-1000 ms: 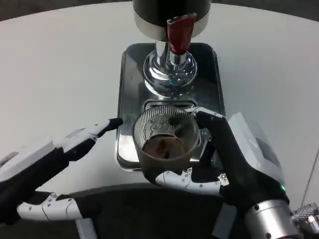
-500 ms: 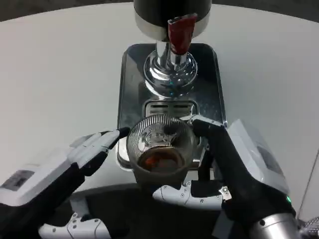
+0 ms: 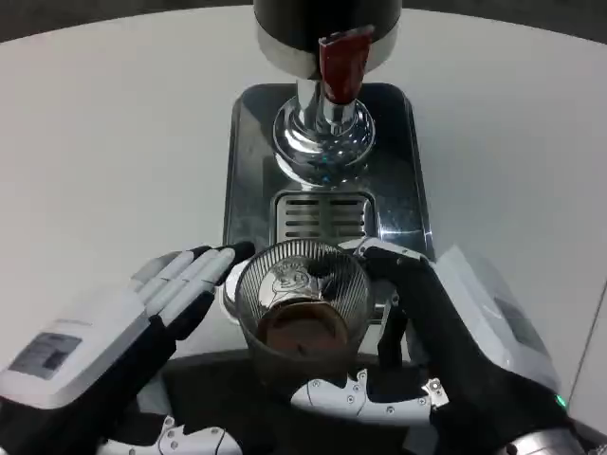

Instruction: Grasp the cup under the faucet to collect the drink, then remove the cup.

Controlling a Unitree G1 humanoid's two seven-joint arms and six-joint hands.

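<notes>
At the near edge of the white table (image 3: pixel 114 142), the right hand (image 3: pixel 446 351) holds the cup (image 3: pixel 302 308). Its dark fingers wrap the right side of the cup wall, and its thumb (image 3: pixel 365 403) lies across the near side, below the cup base. The cup is a clear ribbed glass, standing upright with its mouth facing the camera. A small amount of dark liquid sits at its bottom. The cup is positioned at the near end of the drip tray (image 3: pixel 251 161), overlapping the tray's near edge, and it hides the near part of the slotted grille (image 3: pixel 322 216).

The left hand (image 3: pixel 123 332) is on the left of the cup. It holds nothing. Its fingers (image 3: pixel 194 275) are extended, lying close together and pointing right and far toward the cup rim. The fingertips are just beside the left side of the rim; contact cannot be confirmed. The thumb of the left hand shows at the bottom edge, apart from the fingers.

The faucet (image 3: pixel 343 62) is at the far end of the tray, well apart from the cup. It carries a red lever or spout on its front. Above it is the dark cylindrical body of the dispenser (image 3: pixel 322 19), and below it a polished chrome base (image 3: pixel 324 142) rests on the tray. The tray is dark and reflective with a bright metal rim.
</notes>
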